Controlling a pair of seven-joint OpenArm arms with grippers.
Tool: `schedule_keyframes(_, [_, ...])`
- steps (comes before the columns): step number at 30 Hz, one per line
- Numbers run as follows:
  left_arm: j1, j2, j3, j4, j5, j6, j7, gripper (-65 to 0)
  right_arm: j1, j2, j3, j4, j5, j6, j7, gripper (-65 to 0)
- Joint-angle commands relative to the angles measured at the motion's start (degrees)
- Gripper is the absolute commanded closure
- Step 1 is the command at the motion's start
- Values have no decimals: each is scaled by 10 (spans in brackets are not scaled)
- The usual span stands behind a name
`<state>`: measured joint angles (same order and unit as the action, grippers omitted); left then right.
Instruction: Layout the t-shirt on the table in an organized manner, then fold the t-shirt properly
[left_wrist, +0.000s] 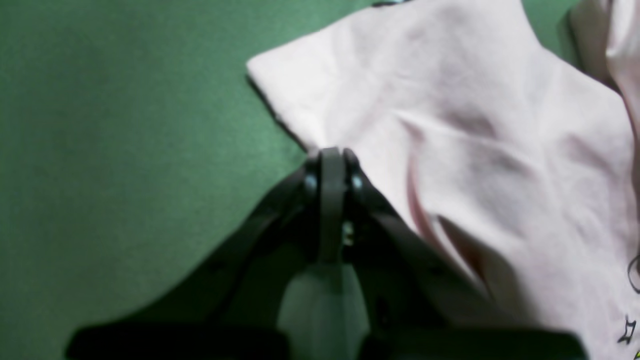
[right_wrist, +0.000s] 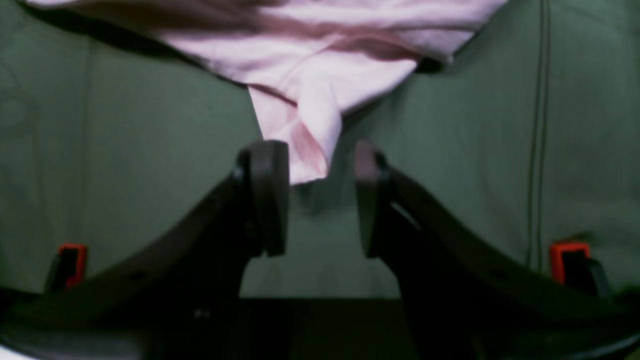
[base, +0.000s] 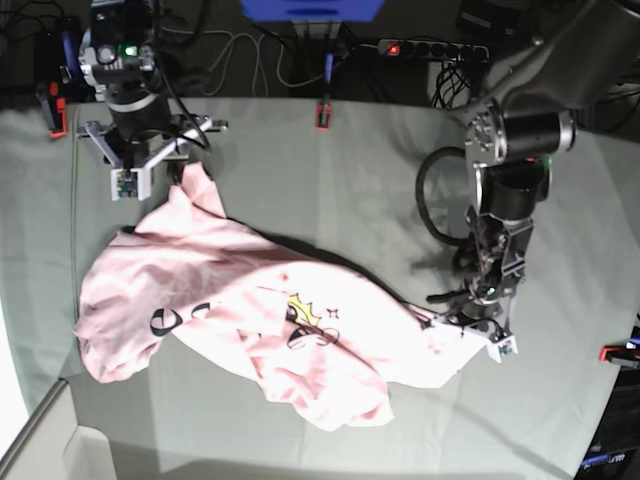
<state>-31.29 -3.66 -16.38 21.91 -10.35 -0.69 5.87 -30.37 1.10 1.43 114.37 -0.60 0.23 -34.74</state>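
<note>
While the left gripper (left_wrist: 332, 159) is shut at the shirt (base: 260, 320) edge, the right gripper (right_wrist: 320, 200) gapes around another shirt corner, not clamping.

We are looking down on a dim workspace. At twelve o'clock a dark floor (base: 420, 75) is showing beyond the far edge of the table (base: 330, 170), which is wearing a creased grey-green cloth. A blue object (base: 310, 8) is sitting at the very top, cut off by the frame. White cables (base: 255, 60) are trailing at eleven o'clock. At one o'clock a power strip (base: 432, 47) is lying with a red light glowing. Red clamps are gripping the cloth at twelve (base: 322, 115), ten (base: 57, 110) and four o'clock (base: 615, 352). At seven o'clock a pale panel (base: 40, 450) is catching bright light.
</note>
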Motion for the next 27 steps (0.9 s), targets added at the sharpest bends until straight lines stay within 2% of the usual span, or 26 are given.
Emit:
schedule_keyframes(1, [-9,-3,1,7,2,5,18,0,-1,1,0,8,3,1,12,-229])
schedule_keyframes(4, [-9,-4,-1,27,-2,5,20,0,-1,1,0,8,3,1,12,-229])
schedule_keyframes(6, [7,-5,-3,82,-3,5,44,0,-1,1,-1,8,3,1,12,-229])
schedule_keyframes(12, [172,-1,-4,433,-3,6,141,0,-1,1,-1,8,3,1,12,-229])
schedule_keyframes(15, [254,-3,-9,572,-3,6,163,0,0,1,-1,8,3,1,13,-229])
schedule_keyframes(18, [326,-1,-62,668,-4,4,167,0,3,1,-1,8,3,1,16,-228])
schedule_keyframes(20, [353,-3,-99,685,-10,4,167,0,5,1,0,8,3,1,17,-228])
schedule_keyframes(23, [347,-17,-136,641,-66,4,168,0,24,0,-1,8,3,1,17,-228])
schedule_keyframes(27, [319,-47,-126,573,-117,5,169,-4,41,-2,-1,8,3,1,11,-250])
